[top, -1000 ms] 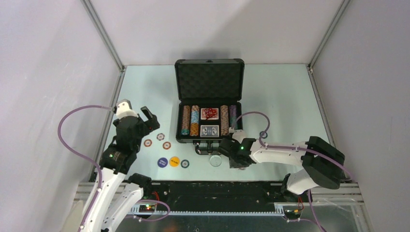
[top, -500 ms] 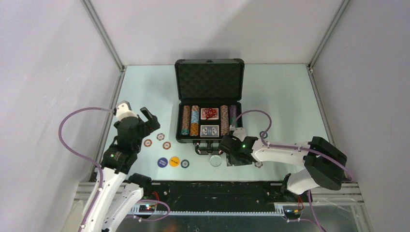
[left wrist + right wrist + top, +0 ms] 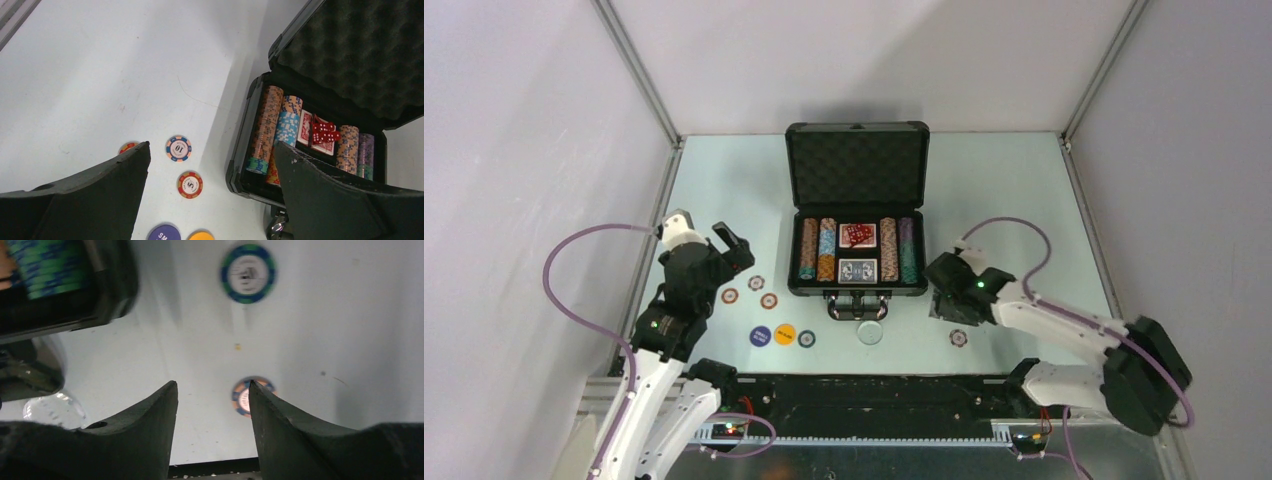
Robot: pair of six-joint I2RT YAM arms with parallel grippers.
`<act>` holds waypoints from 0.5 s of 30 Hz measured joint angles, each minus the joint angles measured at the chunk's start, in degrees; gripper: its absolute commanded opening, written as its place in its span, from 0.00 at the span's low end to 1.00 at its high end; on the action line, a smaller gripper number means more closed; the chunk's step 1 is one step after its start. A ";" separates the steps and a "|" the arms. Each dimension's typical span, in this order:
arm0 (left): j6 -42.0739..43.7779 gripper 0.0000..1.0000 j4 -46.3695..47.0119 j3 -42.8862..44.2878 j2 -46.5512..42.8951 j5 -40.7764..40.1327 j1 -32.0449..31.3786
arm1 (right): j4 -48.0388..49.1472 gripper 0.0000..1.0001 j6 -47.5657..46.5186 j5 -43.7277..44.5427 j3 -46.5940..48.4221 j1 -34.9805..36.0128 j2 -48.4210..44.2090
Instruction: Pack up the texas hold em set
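— How far along is the packing?
— Mostly done, I'd judge. The case (image 3: 856,170) stands open in the middle of the worktop (image 3: 1024,200), holding four rows of chips (image 3: 809,250), two card decks (image 3: 857,270) and a cluster of red dice (image 3: 857,235) too small to count
— What's left out?
— Left of the case, four loose chips (image 3: 769,300), a purple button (image 3: 760,335) and a yellow button (image 3: 784,333). A clear disc (image 3: 869,332) lies in front. On the right are a blue-green chip (image 3: 248,272) and an orange chip (image 3: 959,338)
— The hands?
— The left hand (image 3: 211,147) gapes wide and empty above the left chips. The right hand (image 3: 211,385) has its fingers parted around nothing, over the right pair. The lid is not yet shut
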 measured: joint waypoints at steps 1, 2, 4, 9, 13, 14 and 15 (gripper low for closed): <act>0.02 0.98 0.00 0.00 0.00 0.04 0.00 | -0.13 0.53 -0.17 -0.22 -1.40 -1.92 -2.45; 0.02 0.98 0.00 0.00 -0.02 0.04 0.00 | -0.31 0.50 -0.37 -0.59 -2.86 -3.76 -4.96; 0.02 0.98 -0.02 0.00 -0.07 0.11 0.00 | -0.46 0.46 -0.76 -1.33 -5.64 -6.56 -9.46; 0.00 0.98 0.00 0.00 0.07 0.28 0.00 | -0.39 0.39 -1.38 -5.49 -12.85 -12.04 -17.40; 0.00 0.98 0.00 0.00 0.46 0.57 0.00 | 0.55 0.37 -1.16 -7.96 -15.23 -12.72 -16.04; 0.02 0.98 0.00 0.00 0.55 0.61 0.00 | 0.87 0.36 -1.16 -8.28 -15.52 -12.72 -15.52; 0.00 0.98 -0.02 0.00 0.57 0.63 0.00 | 1.18 0.35 -1.05 -8.41 -15.52 -12.74 -15.04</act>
